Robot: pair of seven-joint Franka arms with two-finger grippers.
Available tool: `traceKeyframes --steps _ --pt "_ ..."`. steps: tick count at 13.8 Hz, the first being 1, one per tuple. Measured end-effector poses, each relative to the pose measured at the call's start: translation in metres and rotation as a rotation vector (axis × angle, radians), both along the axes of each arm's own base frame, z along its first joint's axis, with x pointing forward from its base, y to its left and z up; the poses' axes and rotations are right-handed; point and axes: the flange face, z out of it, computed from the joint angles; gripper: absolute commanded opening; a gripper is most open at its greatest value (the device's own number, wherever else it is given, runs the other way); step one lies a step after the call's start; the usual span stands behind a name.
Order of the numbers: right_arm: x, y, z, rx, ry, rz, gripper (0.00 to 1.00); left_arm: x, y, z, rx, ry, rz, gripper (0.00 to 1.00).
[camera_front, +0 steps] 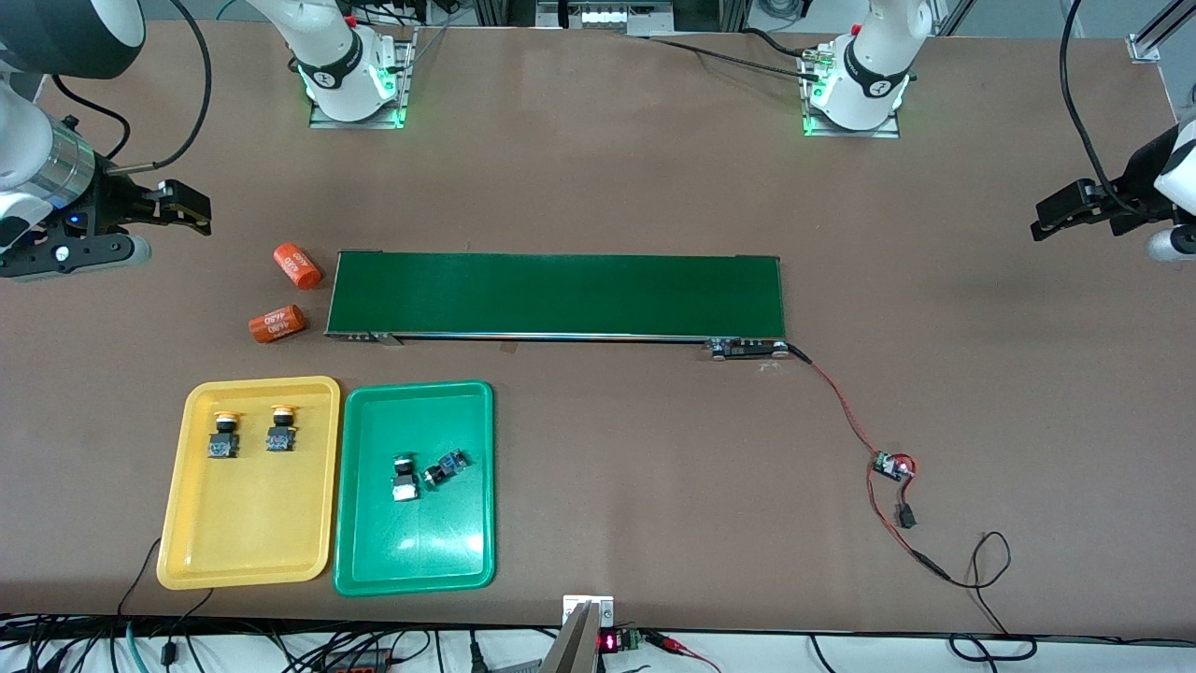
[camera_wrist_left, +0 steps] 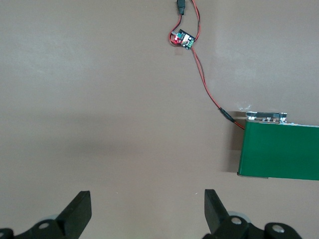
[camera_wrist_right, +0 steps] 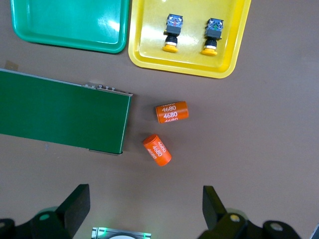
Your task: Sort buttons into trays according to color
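The yellow tray [camera_front: 243, 523] holds two yellow-capped buttons [camera_front: 224, 435] [camera_front: 281, 427], side by side. The green tray [camera_front: 420, 551] beside it holds two green-capped buttons [camera_front: 405, 477] [camera_front: 445, 468], lying close together. The right wrist view shows the yellow tray [camera_wrist_right: 189, 64] with both yellow buttons [camera_wrist_right: 173, 33] [camera_wrist_right: 213, 36] and part of the green tray [camera_wrist_right: 70, 22]. My right gripper [camera_front: 187, 207] [camera_wrist_right: 144, 209] is open and empty, up over the table at the right arm's end. My left gripper [camera_front: 1046, 217] [camera_wrist_left: 147, 211] is open and empty, over bare table at the left arm's end.
A long dark-green conveyor belt [camera_front: 556, 294] lies across the middle of the table. Two orange "4680" cylinders [camera_front: 297, 265] [camera_front: 277, 323] lie by its end toward the right arm. A small circuit board [camera_front: 892, 465] with red and black wires lies toward the left arm's end.
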Motion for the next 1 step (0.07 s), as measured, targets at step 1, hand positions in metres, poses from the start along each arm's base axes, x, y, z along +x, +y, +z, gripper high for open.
traceKeyframes --steps 1 --pt "0.0000 0.0005 -0.0001 -0.003 -0.002 -0.019 1.00 -0.0001 0.0000 0.0003 0.000 -0.001 0.000 1.00"
